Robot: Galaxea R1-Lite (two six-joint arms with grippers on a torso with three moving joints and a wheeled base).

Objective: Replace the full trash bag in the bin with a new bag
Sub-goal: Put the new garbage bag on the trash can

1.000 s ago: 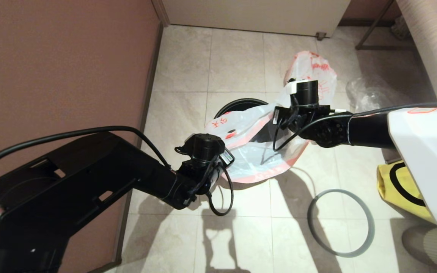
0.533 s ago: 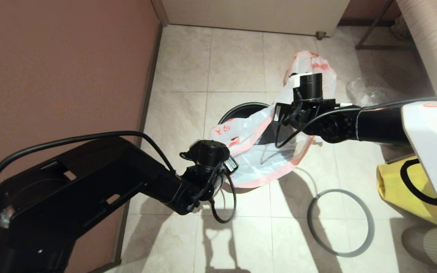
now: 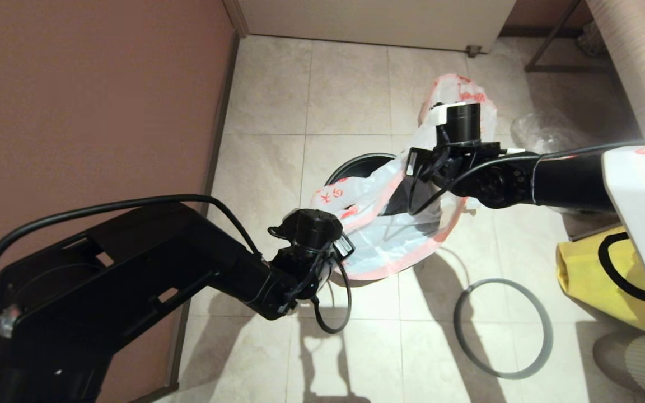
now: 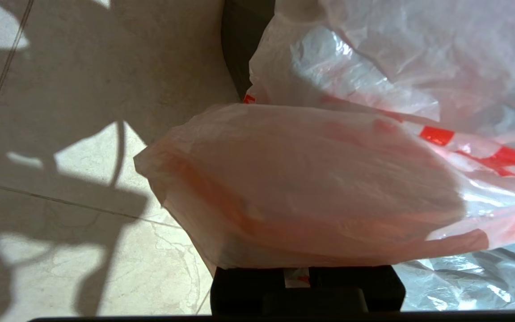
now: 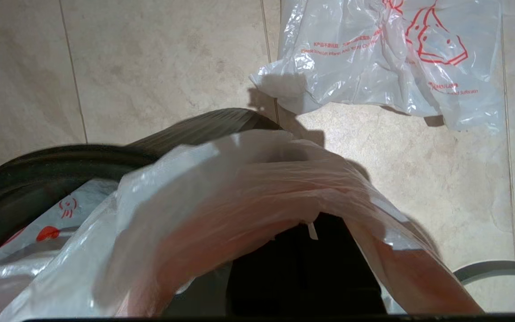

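The left arm [image 3: 132, 268] is all matte black, chunky boxy housing near the base with a couple of slot-shaped cutouts in the shell. A thick black cable [image 3: 104, 204] loops up and over it toward the wrist, and a thinner one hangs in a loop under the wrist. The wrist has a round black cylinder on top with a small white label on its side. The right arm [image 3: 557, 182] has a glossy white angular shell with a red-orange outline mark on it, then turns black toward the wrist: round joint, thin cables, black cylinder with a white clip.
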